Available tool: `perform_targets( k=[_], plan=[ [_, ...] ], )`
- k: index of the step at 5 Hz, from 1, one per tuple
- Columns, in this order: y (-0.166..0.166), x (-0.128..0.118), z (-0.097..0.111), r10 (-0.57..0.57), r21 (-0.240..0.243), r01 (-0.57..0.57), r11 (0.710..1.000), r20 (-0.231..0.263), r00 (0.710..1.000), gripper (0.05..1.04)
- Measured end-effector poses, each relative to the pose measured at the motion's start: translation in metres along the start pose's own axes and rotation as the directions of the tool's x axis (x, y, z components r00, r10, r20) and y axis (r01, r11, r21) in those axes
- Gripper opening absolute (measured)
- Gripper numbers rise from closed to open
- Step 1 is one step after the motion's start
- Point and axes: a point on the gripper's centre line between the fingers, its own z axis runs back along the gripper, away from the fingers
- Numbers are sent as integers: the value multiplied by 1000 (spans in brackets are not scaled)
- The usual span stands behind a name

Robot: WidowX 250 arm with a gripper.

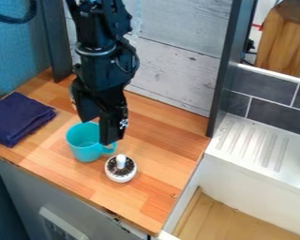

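The black gripper [97, 131] hangs down from the top edge over the wooden counter, open, its two fingertips apart. Just below it stands a turquoise cup [84, 147], upright, partly hidden behind the lower finger. The cup's handle points right, close under that fingertip; whether they touch I cannot tell. To the right of the cup and nearer the front edge is a small round white object [120, 174] with a dark speckled top and a white knob. A folded dark blue cloth [18, 118] lies at the counter's left.
The wooden counter [155, 190] ends at a dark upright post [222, 75] on the right. Beyond it are a white ridged drainboard [258, 140] and grey tiles [268, 115]. Whitewashed boards [174, 65] stand behind, and a blue wall [15, 51] is at the left.
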Motion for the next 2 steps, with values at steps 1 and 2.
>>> perform_targets(
  k=[1,2],
  plan=[
    [-1,-2,-6,1,-10,-2,1000,-21,1000,1001],
    [1,5,-21,7,-14,-7,1000,-24,1000,1001]
  ],
)
